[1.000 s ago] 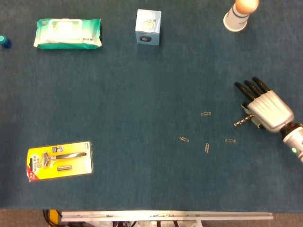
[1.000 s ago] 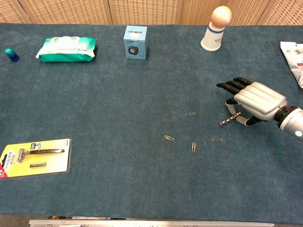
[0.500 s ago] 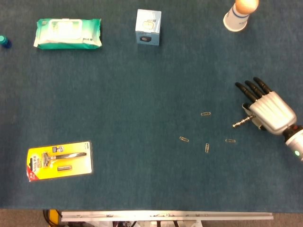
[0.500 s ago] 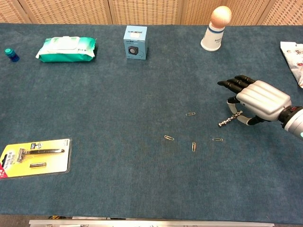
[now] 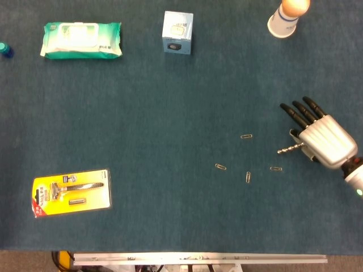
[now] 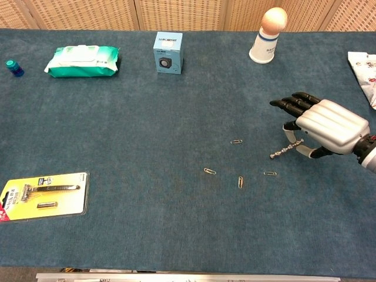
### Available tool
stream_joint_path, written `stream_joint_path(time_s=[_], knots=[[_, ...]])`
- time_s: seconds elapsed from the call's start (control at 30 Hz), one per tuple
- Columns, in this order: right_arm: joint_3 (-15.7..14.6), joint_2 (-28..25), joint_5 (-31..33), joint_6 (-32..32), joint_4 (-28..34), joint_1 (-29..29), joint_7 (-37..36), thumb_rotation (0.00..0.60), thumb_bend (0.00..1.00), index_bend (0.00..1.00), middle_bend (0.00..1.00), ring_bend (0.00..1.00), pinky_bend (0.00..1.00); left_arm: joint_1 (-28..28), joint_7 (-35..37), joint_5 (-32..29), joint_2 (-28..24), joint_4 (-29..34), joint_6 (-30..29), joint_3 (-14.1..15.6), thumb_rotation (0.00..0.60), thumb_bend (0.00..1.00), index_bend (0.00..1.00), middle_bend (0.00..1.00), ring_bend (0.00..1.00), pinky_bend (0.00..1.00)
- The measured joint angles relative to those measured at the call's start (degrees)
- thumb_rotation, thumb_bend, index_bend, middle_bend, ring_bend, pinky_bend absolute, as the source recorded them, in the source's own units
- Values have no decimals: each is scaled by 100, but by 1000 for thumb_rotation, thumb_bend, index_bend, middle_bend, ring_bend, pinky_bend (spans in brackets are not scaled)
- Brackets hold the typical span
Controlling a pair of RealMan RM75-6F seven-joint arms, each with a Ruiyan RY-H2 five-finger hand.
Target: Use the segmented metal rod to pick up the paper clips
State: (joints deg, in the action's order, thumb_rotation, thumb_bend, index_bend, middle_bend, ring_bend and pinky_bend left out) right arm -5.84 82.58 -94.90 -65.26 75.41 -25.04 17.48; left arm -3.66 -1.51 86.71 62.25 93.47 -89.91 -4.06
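My right hand (image 5: 322, 137) (image 6: 329, 126) is at the right side of the table and holds the segmented metal rod (image 5: 288, 149) (image 6: 283, 150), whose tip points left and down. Several paper clips lie on the blue cloth left of and below the tip: one (image 5: 246, 136) (image 6: 237, 141) to the upper left, one (image 5: 276, 169) (image 6: 270, 173) just beneath the tip, one (image 5: 248, 177) (image 6: 240, 182) lower down, one (image 5: 220, 167) (image 6: 210, 171) furthest left. The rod tip hangs above the cloth, touching no clip. My left hand is out of both views.
A yellow razor pack (image 5: 71, 192) lies at the front left. A green wipes pack (image 5: 83, 39), a small blue box (image 5: 177, 32) and a cup with an egg-shaped top (image 5: 288, 17) line the far edge. A printed bag (image 6: 366, 67) lies at the right edge.
My right hand has drifted slightly right and toward the near edge, lifting the rod a little and leveling it. The clips have not moved.
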Motion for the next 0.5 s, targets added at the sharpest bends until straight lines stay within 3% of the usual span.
stream_joint_path(time_s=[0.5], knots=[[-130,-272,-254,-131,582,102,304,600,305,607,25,0,11,24,56,-30,-33,-1,-47,-32,600,255,540,462,382,609]])
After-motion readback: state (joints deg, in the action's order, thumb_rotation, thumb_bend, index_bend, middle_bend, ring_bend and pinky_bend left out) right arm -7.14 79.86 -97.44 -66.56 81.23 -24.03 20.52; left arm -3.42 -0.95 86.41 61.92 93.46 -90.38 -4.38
